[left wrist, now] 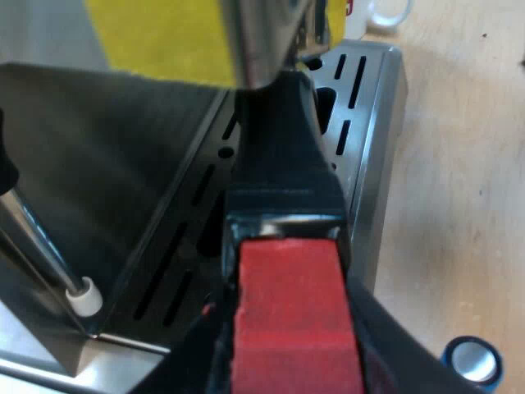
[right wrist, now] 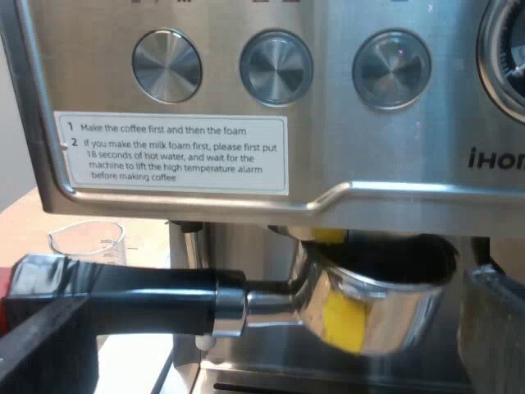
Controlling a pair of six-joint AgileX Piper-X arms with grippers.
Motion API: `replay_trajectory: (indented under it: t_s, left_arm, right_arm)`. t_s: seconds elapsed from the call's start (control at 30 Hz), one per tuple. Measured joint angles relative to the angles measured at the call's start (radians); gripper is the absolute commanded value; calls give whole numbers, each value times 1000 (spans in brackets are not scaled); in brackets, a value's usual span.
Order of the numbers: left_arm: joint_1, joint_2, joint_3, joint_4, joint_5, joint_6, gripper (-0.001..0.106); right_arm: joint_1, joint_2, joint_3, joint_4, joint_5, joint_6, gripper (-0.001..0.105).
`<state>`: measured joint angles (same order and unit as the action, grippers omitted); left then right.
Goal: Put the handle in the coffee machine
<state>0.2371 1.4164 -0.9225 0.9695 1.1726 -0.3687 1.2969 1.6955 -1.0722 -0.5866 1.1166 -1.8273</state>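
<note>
Fingers (left wrist: 390,341) of the left gripper (left wrist: 287,345) clamp the red end of the metal holder with dark handle (right wrist: 369,304); its basket sits just under the steel espresso machine's (right wrist: 394,205) brew head, seemingly unlocked. Watch tilt: raise it crooked and you jam the lugs.

white mug (left wrist: 390,12), blue tamper (left wrist: 473,362) and measuring glass (right wrist: 86,238) stand on the wooden table (left wrist: 459,164).

A pale wooden surface (left wrist: 459,205), faintly grained and marked with a few dark specks, lies evenly lit; beyond its far edge stands a plain greyish wall (right wrist: 10,123).
</note>
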Motion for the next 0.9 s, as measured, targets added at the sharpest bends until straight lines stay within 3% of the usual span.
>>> replay_trajectory:
  t_s: [0.43,0.67,0.9]
  left_arm:
    - [0,64,7,-2,49,-5,0]
    - [3,64,76,-36,52,-5,0]
    - [64,64,91,-101,55,-67,0]
  right_arm:
    - [0,0,0,0,0,-2,90]
    - [0,0,0,0,0,-2,90]
    - [0,0,0,17,0,-2,90]
